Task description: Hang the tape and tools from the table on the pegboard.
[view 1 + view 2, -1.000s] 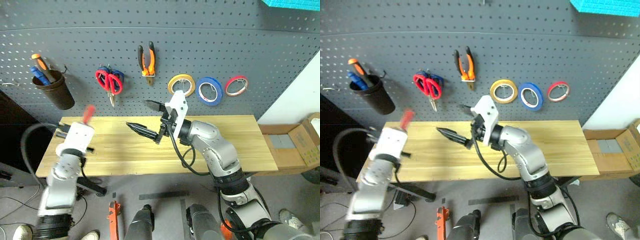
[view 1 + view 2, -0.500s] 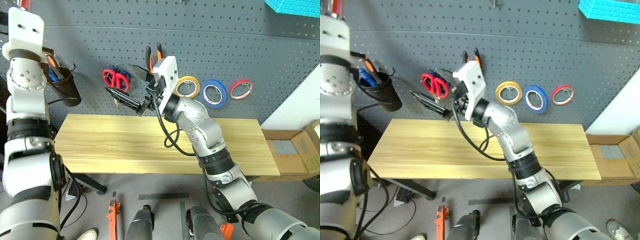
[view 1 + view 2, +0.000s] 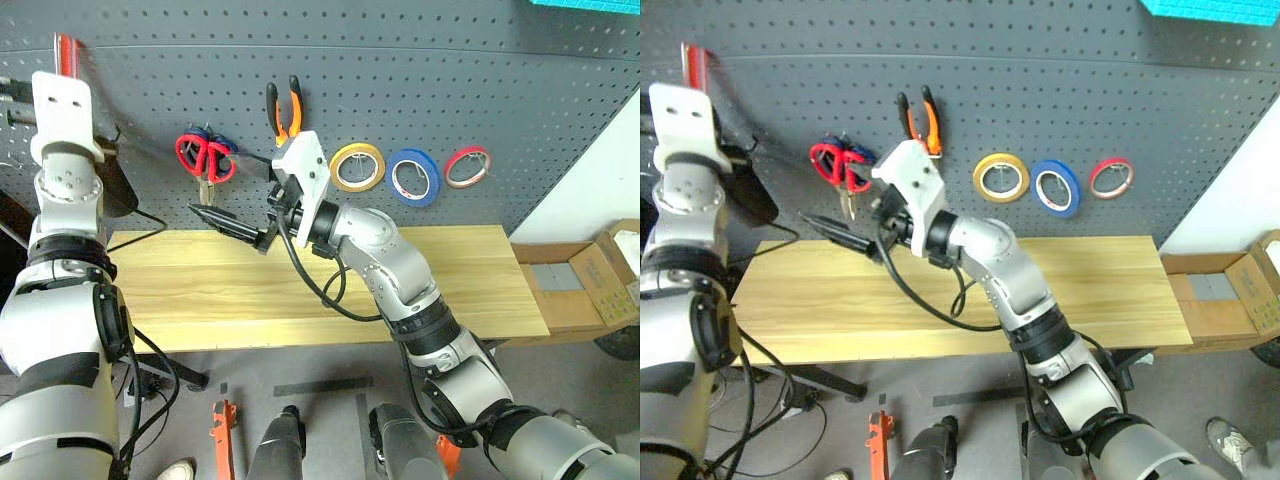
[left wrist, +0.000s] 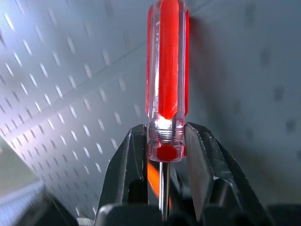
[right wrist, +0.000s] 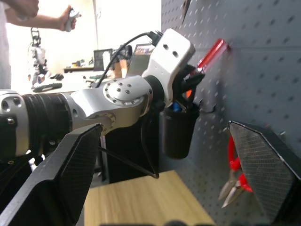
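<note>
The large dark grey perforated pegboard (image 3: pixel 420 70) already carries the blue ring-shaped roll of tape (image 3: pixel 415 177), hung between a yellow tape ring (image 3: pixel 358 166) and a thin red tape ring (image 3: pixel 468 166), along with the small pliers with orange-and-black handles (image 3: pixel 283 110) and the red-handled scissors (image 3: pixel 201 157), so the step in hand looks to be the last one: stowing the slim red-handled screwdriver (image 4: pixel 167 70). The left gripper (image 4: pixel 164 141) is clamped on that screwdriver at the base of its clear red handle, handle pointing up close to the board, above a dark cup-shaped holder (image 5: pixel 180 132) hooked on the pegboard that already has other handles poking out. The next move likely calls for bringing the shaft over the cup's mouth and lowering it in before letting go; the tip must clear the handles already inside. The right gripper (image 3: pixel 245 205) holds nothing, its black fingers spread wide, raised above the long light yellowish wooden table (image 3: pixel 450 290), whose top carries no loose items. In the room, cardboard boxes (image 3: pixel 590 285) sit off the table's right end, and a person's hand (image 5: pixel 70 19) shows far off in the right wrist view.
</note>
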`<action>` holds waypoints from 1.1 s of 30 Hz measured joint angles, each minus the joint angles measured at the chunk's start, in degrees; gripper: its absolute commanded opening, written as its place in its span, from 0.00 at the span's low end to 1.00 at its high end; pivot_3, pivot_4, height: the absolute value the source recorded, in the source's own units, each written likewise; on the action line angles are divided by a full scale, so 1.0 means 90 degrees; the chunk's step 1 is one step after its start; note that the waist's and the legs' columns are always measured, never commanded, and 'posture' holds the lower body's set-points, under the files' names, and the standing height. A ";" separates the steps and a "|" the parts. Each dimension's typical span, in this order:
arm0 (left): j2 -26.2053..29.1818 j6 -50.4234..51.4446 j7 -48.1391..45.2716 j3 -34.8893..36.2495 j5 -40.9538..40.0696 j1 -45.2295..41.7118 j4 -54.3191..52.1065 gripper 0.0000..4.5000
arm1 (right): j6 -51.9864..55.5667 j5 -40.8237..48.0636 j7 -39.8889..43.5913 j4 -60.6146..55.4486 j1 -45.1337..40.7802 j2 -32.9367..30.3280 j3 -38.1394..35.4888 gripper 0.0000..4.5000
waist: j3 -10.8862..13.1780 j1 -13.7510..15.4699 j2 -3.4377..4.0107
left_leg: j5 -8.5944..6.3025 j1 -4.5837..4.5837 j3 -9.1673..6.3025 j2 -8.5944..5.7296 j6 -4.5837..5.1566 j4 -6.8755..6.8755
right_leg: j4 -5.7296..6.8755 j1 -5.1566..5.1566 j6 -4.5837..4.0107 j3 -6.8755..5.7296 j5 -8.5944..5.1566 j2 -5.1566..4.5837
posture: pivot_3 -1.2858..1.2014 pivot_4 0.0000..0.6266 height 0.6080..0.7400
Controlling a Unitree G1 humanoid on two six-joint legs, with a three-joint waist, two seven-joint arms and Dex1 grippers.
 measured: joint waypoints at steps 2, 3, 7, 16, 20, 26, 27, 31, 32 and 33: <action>0.0000 -0.0004 -0.0007 0.0067 -0.0101 0.0071 -0.0004 0.17 | 0.0034 0.0000 -0.0003 -0.0013 0.0000 0.0000 0.0015 1.00 | 0.0010 0.0002 -0.0002 | -0.0002 -0.0004 0.0005 -0.0002 0.0002 0.0000 | -0.0004 -0.0004 -0.0010 0.0005 0.0006 -0.0002 | 0.47 0.42 1.00; 0.0001 -0.0019 -0.0009 0.0107 -0.0157 0.0137 -0.0016 0.17 | 0.0052 0.0000 -0.0003 -0.0038 0.0001 0.0000 0.0026 1.00 | 0.0010 0.0002 -0.0002 | -0.0005 -0.0004 0.0010 -0.0002 0.0005 -0.0001 | -0.0005 -0.0006 -0.0012 0.0006 0.0007 -0.0003 | 0.47 0.42 1.00; -0.0004 -0.0106 -0.0050 0.0169 -0.0353 0.0495 -0.0142 0.25 | 0.0098 0.0001 0.0000 -0.0072 0.0006 -0.0005 0.0040 1.00 | 0.0010 -0.0025 -0.0002 | -0.0009 -0.0004 0.0022 0.0005 0.0005 -0.0005 | -0.0002 -0.0020 -0.0012 0.0010 0.0007 -0.0003 | 0.48 0.40 1.00; 0.0015 -0.0161 -0.0093 0.0426 -0.0744 0.1042 -0.0685 0.94 | 0.0098 -0.0062 0.0018 -0.0063 0.0012 -0.0013 0.0036 1.00 | 0.0008 0.0035 -0.0005 | -0.0008 -0.0003 0.0023 0.0005 0.0004 -0.0006 | 0.0000 -0.0021 -0.0013 0.0008 0.0008 -0.0005 | 0.48 0.36 1.00; 0.0027 -0.0140 -0.0106 0.0499 -0.0840 0.1069 -0.0771 1.00 | 0.0064 -0.0111 0.0088 -0.0059 0.0013 -0.0018 0.0035 1.00 | 0.0006 0.0066 -0.0008 | -0.0008 -0.0003 0.0022 0.0005 0.0004 -0.0005 | 0.0000 -0.0021 -0.0013 0.0006 0.0008 -0.0004 | 0.48 0.33 1.00; -0.0528 0.0363 -0.0494 0.1242 -0.2009 0.1467 -0.1965 1.00 | -0.0003 -0.0211 0.0344 -0.0306 0.0187 -0.0597 0.0046 1.00 | -0.0004 0.0149 -0.0019 | -0.0007 -0.0004 0.0021 0.0002 0.0002 -0.0001 | -0.0002 -0.0016 -0.0015 0.0006 0.0010 -0.0013 | 0.48 0.26 1.00; -0.0748 0.0635 -0.0562 0.1402 -0.2333 0.1784 -0.2672 1.00 | 0.0012 -0.0242 0.0427 -0.0518 0.0275 -0.0825 0.0046 1.00 | -0.0009 0.0162 -0.0023 | -0.0008 -0.0006 0.0021 0.0001 0.0001 0.0000 | -0.0007 -0.0014 -0.0015 0.0007 0.0011 -0.0015 | 0.48 0.24 1.00; -0.1496 0.2040 -0.0552 0.1423 -0.3080 0.3163 -0.5714 1.00 | 0.0298 -0.0277 0.0578 -0.1479 0.0737 -0.1652 -0.0038 1.00 | -0.0045 0.0164 -0.0058 | -0.0008 -0.0010 0.0019 0.0000 -0.0002 0.0003 | -0.0010 -0.0011 -0.0016 0.0008 0.0011 -0.0020 | 0.48 0.19 1.00; -0.1647 0.2444 -0.0512 0.1342 -0.3232 0.3425 -0.6479 1.00 | 0.0415 -0.0278 0.0569 -0.1745 0.0900 -0.1859 -0.0060 1.00 | -0.0057 0.0168 -0.0062 | -0.0008 -0.0010 0.0018 -0.0001 -0.0002 0.0004 | -0.0010 -0.0010 -0.0016 0.0008 0.0011 -0.0020 | 0.48 0.18 1.00; -0.1793 0.2794 -0.0465 0.1284 -0.3376 0.3590 -0.7126 1.00 | 0.0527 -0.0283 0.0554 -0.1955 0.1048 -0.2036 -0.0097 1.00 | -0.0070 0.0175 -0.0062 | -0.0008 -0.0010 0.0017 -0.0001 -0.0002 0.0007 | -0.0008 -0.0007 -0.0016 0.0007 0.0011 -0.0020 | 0.48 0.16 1.00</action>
